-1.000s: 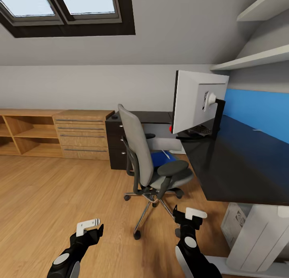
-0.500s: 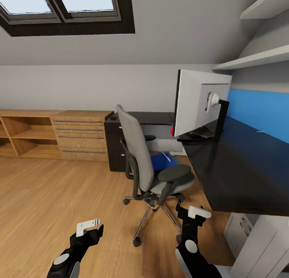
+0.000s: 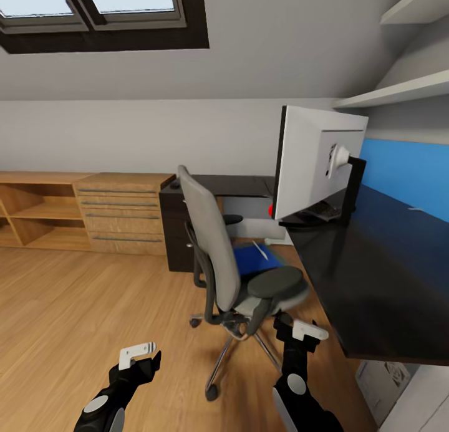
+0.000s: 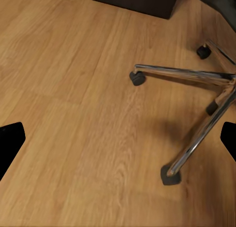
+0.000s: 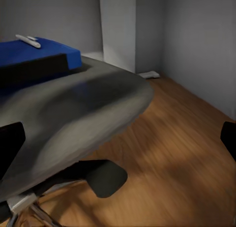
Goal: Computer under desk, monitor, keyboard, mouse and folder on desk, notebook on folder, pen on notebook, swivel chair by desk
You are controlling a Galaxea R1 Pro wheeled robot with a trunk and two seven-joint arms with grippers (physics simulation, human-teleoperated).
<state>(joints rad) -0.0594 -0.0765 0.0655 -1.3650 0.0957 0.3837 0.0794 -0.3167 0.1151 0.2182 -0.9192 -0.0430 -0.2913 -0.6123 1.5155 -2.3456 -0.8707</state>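
The swivel chair [image 3: 215, 251] stands in the middle of the floor, its grey back to the left, beside the black desk [image 3: 374, 264]. On its seat lies the blue folder [image 3: 252, 260] [image 5: 46, 52] with the pale pen [image 3: 264, 251] [image 5: 27, 40] on top; the notebook is hidden. The monitor [image 3: 318, 161] stands on the desk with its pale back to me, and the keyboard [image 3: 322, 211] lies just behind its foot. A small dark lump, likely the mouse [image 3: 176, 184], sits on the far desk corner. My right gripper [image 3: 299, 333] [image 5: 118, 143] is open just below the chair's near armrest [image 3: 274, 282]. My left gripper [image 3: 140, 356] [image 4: 118, 143] is open over the floor.
A pale case [image 3: 381, 382], perhaps the computer, stands under the desk's near end. The chair's metal star base [image 4: 196, 89] and casters spread over the wooden floor. The black drawer unit [image 3: 178, 232] and a light wooden chest [image 3: 121, 217] line the back wall. Shelves hang above the desk.
The whole view has crept forward towards the chair and desk, so both look nearer. My right gripper now sits closer under the armrest, which looks blurred. The left gripper keeps its place.
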